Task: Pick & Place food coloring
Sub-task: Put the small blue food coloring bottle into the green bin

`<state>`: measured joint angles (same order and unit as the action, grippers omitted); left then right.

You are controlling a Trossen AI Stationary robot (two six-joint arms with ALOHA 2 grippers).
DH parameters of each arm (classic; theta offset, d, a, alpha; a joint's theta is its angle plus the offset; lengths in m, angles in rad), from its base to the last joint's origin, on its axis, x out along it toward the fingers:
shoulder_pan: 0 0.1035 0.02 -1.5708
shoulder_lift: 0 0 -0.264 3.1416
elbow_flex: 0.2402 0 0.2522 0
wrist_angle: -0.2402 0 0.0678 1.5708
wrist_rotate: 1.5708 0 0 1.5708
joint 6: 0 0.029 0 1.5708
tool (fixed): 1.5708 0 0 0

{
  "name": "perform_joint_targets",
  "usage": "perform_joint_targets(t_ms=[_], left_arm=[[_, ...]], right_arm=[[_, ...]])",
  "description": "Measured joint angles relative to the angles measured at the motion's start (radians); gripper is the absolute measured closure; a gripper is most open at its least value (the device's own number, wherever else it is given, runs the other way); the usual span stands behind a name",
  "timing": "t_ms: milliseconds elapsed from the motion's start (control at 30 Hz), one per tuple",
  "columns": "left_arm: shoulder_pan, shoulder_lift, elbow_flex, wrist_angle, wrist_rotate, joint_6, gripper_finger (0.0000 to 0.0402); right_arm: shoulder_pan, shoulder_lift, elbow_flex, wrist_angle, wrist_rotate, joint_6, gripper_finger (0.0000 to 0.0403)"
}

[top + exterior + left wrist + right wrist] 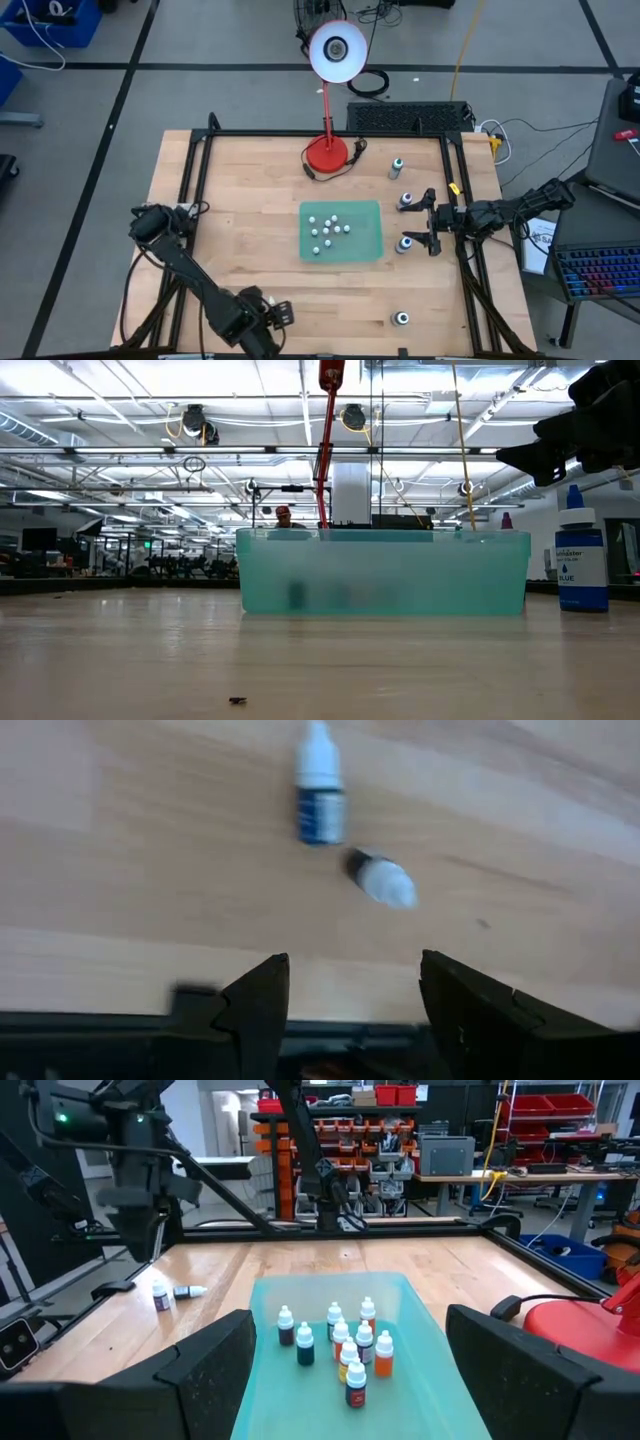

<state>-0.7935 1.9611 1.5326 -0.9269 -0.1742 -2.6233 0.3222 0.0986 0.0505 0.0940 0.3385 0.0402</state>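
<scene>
Several small white-capped food coloring bottles [345, 1350] stand in the teal tray [372, 245] at the table's middle. Two more small bottles sit on the bare wood near the table's front left: one with a blue label [320, 790] and one lying on its side [382, 880]. My left gripper [350, 1010] hangs open above them, pointing down, with nothing between its fingers. My right gripper [432, 222] stands open and level at the table's right edge, facing the tray.
A red-based desk lamp [327, 152] stands behind the tray. Larger dark-capped bottles stand to the tray's right [397, 167], [405, 201], [405, 243], with another near the front edge [401, 319]. One blue-labelled bottle [580, 555] shows in the low view. Bare wood lies left of the tray.
</scene>
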Motion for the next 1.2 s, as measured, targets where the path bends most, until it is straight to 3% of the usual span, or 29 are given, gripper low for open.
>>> perform_joint_targets(t_ms=[367, 700, 1200], left_arm=[[0.079, 0.082, 0.000, -0.045, 0.004, 0.060, 0.0176], [0.106, 0.146, 0.000, -0.022, 0.185, 0.072, 0.0176], [0.106, 0.147, -0.021, -0.064, 0.162, 0.045, 0.0176]], right_arm=[[0.000, 0.000, 0.000, 0.000, 0.000, 0.000, 0.0089], [0.000, 0.002, 0.000, 0.000, 0.000, 0.000, 0.0089], [0.000, 0.002, 0.000, 0.000, 0.000, 0.000, 0.0089]])
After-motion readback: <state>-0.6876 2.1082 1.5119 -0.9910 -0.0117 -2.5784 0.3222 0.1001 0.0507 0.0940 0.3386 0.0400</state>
